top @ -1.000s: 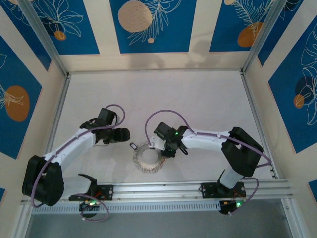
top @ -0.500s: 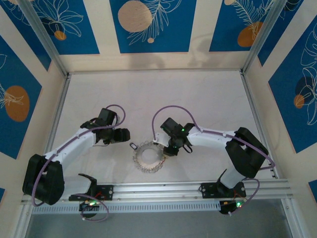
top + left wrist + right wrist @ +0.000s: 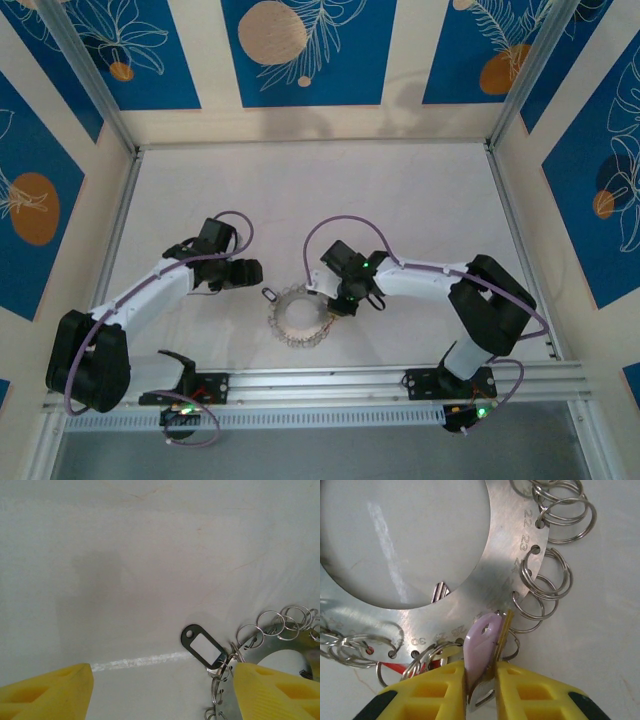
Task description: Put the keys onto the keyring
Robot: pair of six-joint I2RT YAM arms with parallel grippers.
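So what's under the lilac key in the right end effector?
The keyring, its grey numbered rim, and small split rings show around the lilac key; the stretch directly beneath is covered.

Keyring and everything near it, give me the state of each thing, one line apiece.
keyring: lying flat on the table.
lilac key: pinched on edge in the right gripper, at the keyring's rim; threaded or not, cannot tell.
black key tag with a white label: flat on the table at the keyring's edge, ungripped.
left gripper: open, empty.
right gripper: shut on the lilac key.
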